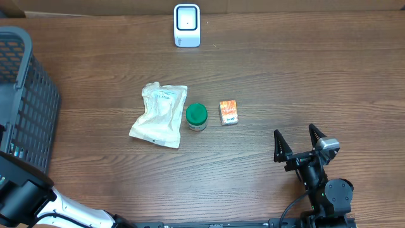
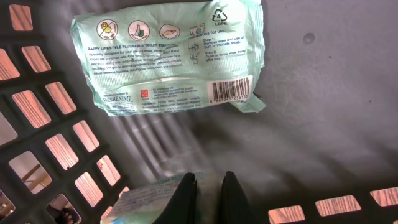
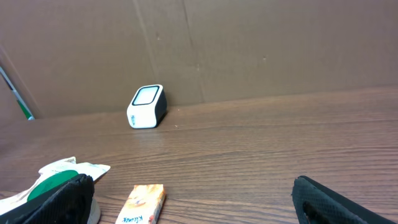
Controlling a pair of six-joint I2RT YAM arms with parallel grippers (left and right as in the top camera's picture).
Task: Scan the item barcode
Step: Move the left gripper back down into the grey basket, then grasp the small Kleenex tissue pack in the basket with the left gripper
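Seen from overhead, the bench lies bare from 1 round to 4 o'clock. The right hand, jaws spread wide at 4 o'clock, has nothing between it and the scanner at 12 o'clock. At the centre a white pouch, a green-lidded jar and a small orange box form a row with only narrow gaps. The basket walls off 9 o'clock. Inside it the left hand, fingers drawn close, meets lattice wall at its 9 o'clock, a flat wipes pack at 12 and a second pack just beside at 8. The floor is bare from 1 to 4.
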